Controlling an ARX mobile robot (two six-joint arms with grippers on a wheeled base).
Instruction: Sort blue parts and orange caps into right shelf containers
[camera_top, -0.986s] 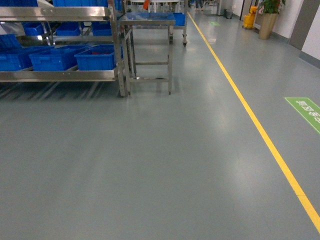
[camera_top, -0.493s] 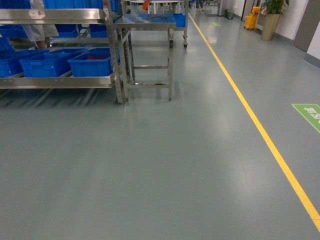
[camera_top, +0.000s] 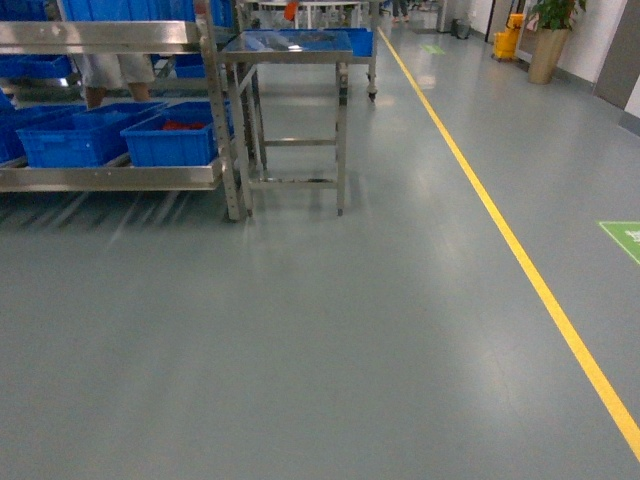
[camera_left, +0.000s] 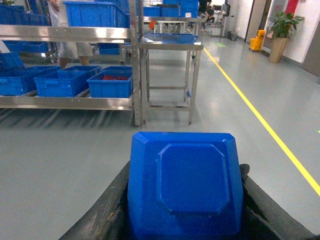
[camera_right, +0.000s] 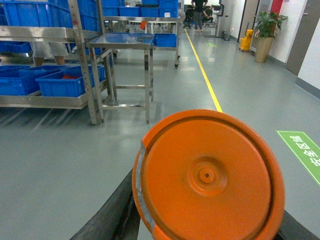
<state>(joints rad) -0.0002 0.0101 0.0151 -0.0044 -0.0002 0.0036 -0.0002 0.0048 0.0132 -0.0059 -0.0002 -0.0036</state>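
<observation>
Two loads: blue part (camera_left: 185, 186) in the left gripper (camera_left: 184, 220), orange cap (camera_right: 207, 176) in the right gripper (camera_right: 205, 225); one each.
Left gripper: jaws pressed against both flanks of the blue part, which fills the lower middle of the left wrist view, flat octagonal face toward the camera.
Right gripper: jaws pinching the orange cap from the sides, disc face to the camera; a pale strip shows on its left rim.
Head view: neither arm nor load shows there, only floor (camera_top: 330, 340), yellow line (camera_top: 520, 260) and the shelving.
Crates: blue crates (camera_top: 170, 140) sit side by side on the lowest shelf of the steel rack (camera_top: 120, 178), far left. The crate at the shelf's right end holds something red-orange (camera_top: 182, 126); its neighbour (camera_top: 75, 138) looks blue inside, contents too small to tell.
Other: steel table (camera_top: 290, 50) stands just beside the rack's right post. A person's legs (camera_top: 112, 80) show behind the rack.
Step in hand (judged): transit toward the rack; no drop yet possible, crates well apart from both grippers.
How to do it well: close in square to the shelf's right end, keep both grips firm while rolling. Match load to crate by colour. Bring each load over a crate's open top, under the upper shelf edge, before releasing.
Risk: rack post and table leg crowd the right-end crate; the person is near.
</observation>
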